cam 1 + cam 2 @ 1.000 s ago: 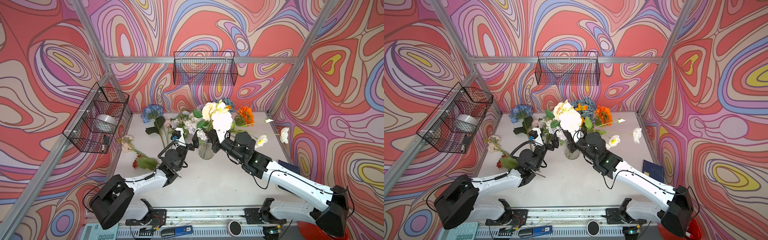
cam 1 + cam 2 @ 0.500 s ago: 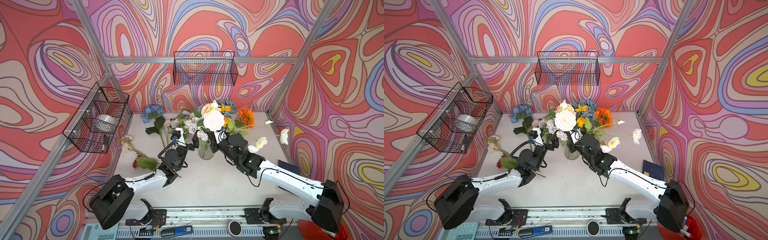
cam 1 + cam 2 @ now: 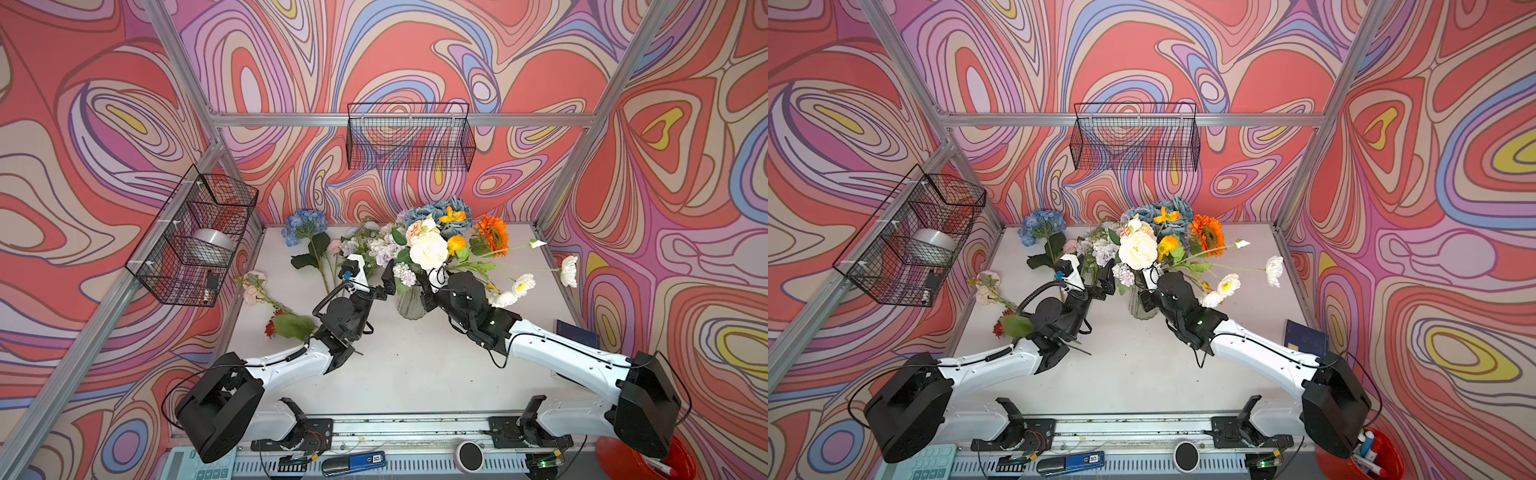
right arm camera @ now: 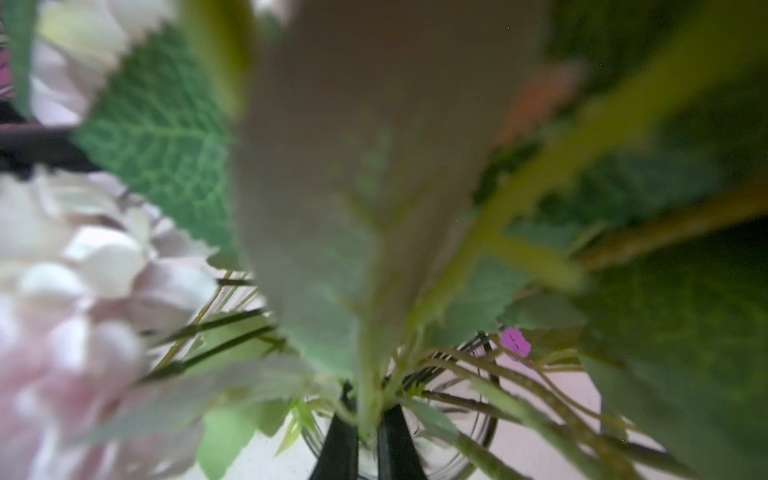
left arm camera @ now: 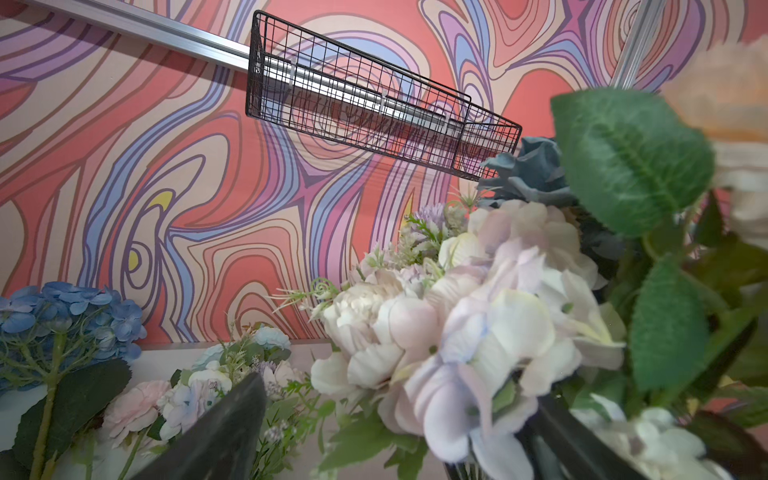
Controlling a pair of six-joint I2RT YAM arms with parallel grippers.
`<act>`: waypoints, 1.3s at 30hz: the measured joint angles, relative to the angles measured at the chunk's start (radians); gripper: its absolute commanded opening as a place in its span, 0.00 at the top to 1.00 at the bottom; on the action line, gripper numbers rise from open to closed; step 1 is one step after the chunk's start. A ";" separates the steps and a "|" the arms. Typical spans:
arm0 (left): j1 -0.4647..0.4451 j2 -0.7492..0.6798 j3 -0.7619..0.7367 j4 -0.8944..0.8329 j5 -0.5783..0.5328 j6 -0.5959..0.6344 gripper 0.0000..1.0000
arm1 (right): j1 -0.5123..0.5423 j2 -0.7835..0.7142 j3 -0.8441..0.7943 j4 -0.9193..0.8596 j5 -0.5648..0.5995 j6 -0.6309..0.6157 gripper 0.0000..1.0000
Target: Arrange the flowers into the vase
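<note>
Stem (image 4: 365, 386) pinched in right claw (image 4: 368, 415), prob. over vase (image 3: 410, 307); left claw (image 5: 395, 399) spread beside bouquet (image 3: 428, 253).

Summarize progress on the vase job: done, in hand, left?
Done: several stems stand in the vase, including the orange flower and white daisies. In hand: right gripper is shut on a green stem at the vase mouth; left gripper open beside it. Left: blue hydrangea, pale pink bunch and peach stem lie on the table.
</note>
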 measured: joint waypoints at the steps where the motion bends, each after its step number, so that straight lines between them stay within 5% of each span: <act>1: 0.000 0.000 0.000 -0.001 0.000 0.000 0.07 | -0.002 0.003 0.000 0.006 -0.002 0.002 1.00; 6: 0.004 0.000 0.000 -0.004 0.001 -0.001 0.07 | -0.006 0.015 0.000 0.025 -0.016 0.006 0.98; 13: 0.004 0.000 0.000 -0.008 0.007 -0.007 0.07 | -0.010 0.019 0.011 -0.025 -0.038 0.017 0.68; 18: 0.004 0.000 0.000 -0.009 0.010 -0.013 0.07 | -0.011 -0.017 0.021 -0.109 -0.056 0.041 0.57; 28: 0.004 0.000 0.000 -0.009 0.016 -0.013 0.07 | -0.010 -0.166 0.064 -0.251 -0.137 0.066 0.52; 39: 0.005 -0.053 -0.009 -0.090 0.043 -0.032 0.00 | 0.002 -0.186 0.069 -0.219 -0.183 0.048 0.51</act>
